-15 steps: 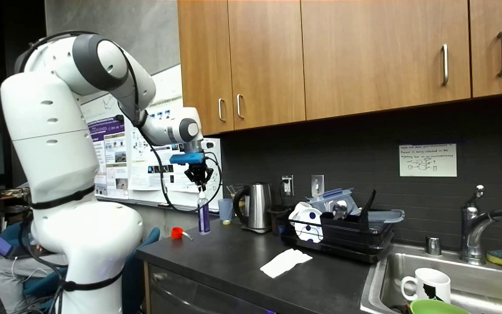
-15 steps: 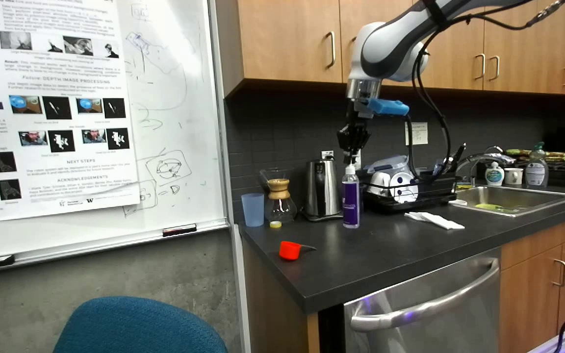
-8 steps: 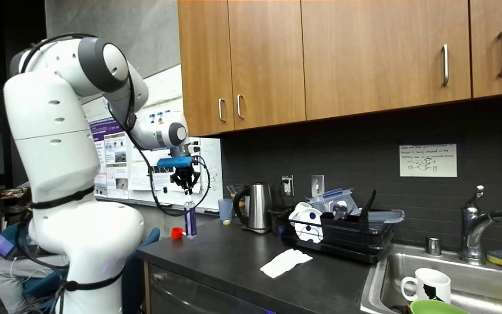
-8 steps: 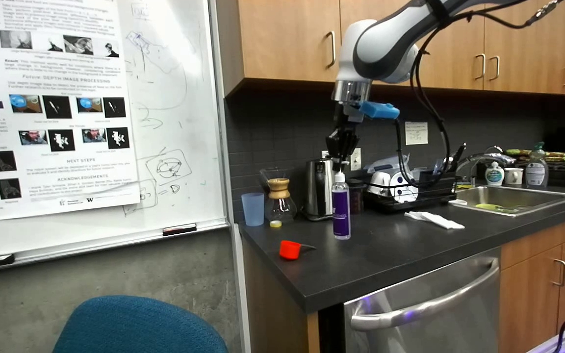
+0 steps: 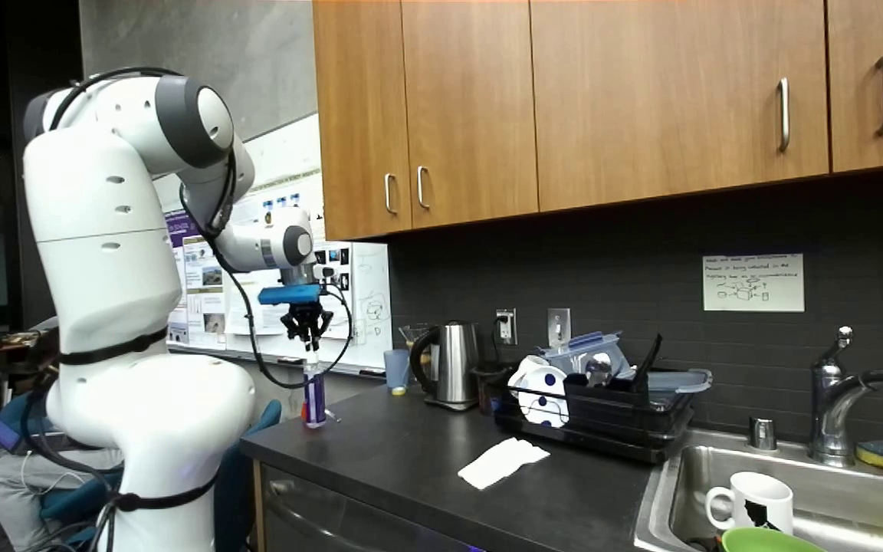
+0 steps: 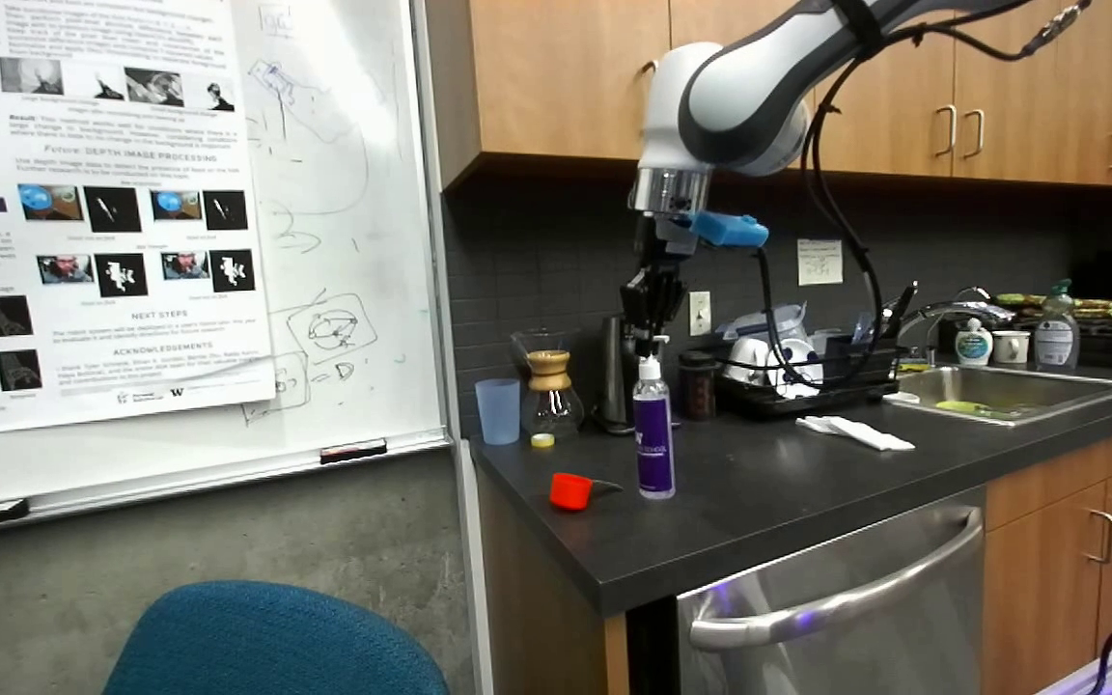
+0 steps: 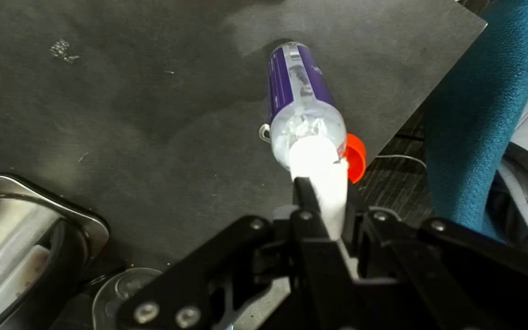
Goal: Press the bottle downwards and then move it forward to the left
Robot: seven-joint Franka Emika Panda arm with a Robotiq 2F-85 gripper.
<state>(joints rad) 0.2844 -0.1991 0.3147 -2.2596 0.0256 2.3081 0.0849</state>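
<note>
- Wrist view: by judgement, the task is partway along. The slim clear spray bottle [image 7: 307, 120] with its purple label is in the grasp of the black two-fingered gripper [image 7: 328, 195], so the move forward and to the left seems to be the step in hand. Whether the downward press is done cannot be seen. Reaching the final spot and letting go are probably left.

- Nearest the camera, the gripper's fingers [image 7: 305, 199] stand close together, one on each side of the bottle's white plastic spray top [image 7: 316, 158], seemingly pinching it.

- Next, the bottle stands nearly upright beside a small round red scoop [image 7: 356, 156] with a thin grey handle; from above, it covers part of the scoop. An exterior view shows a narrow gap between the two. Whether the base rests fully on the dark matte countertop [image 7: 154, 119] is hard to tell.

- Farther away, in both exterior views, a translucent blue plastic cup [image 6: 498, 412] stands beyond the scoop, a shiny steel electric kettle [image 5: 458, 360] well apart from it, and a black dish rack [image 5: 610, 425] farther from it still.
</note>
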